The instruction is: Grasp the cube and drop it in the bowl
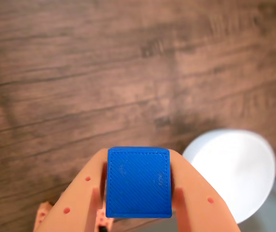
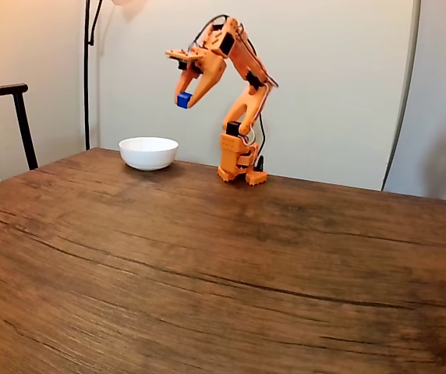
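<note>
Above the table [image 2: 207, 257] (bowl [image 2: 148, 153] nearby), jaws pinch cube [image 2: 184, 100].

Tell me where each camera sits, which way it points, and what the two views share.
Wrist view: rides on the arm, looks down past the gripper at the table; both orange fingers show.
Fixed view: stands low across the table, faces the wall; the whole arm shows.
Shared: the cube held in the gripper, and the bowl.
</note>
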Tool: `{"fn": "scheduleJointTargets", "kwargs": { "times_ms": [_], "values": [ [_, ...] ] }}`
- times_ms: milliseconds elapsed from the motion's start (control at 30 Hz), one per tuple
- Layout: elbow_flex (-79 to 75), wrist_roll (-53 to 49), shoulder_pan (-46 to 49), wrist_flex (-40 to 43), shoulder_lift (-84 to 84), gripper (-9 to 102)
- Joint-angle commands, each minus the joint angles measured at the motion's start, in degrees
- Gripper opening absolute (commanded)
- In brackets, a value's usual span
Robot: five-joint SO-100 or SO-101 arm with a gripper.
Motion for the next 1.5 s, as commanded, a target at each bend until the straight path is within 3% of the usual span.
{"fn": "scheduleJointTargets", "kwargs": {
  "times_ms": [0,200,467,767,1200,1467],
  "values": [
    [8.79,-1.67,3.08,-1.58,8.17,4],
    [20.92,-1.67,13.54,-6.42,17.23,4],
    [22.15,1.93,26.63,-11.69,16.7,4],
    [21.88,5.1,41.13,-21.71,6.86,4],
    [22.06,12.48,50.01,-35.33,-13.36,5],
    [21.62,13.71,51.42,-42.71,-24.7,24]
  ]
}}
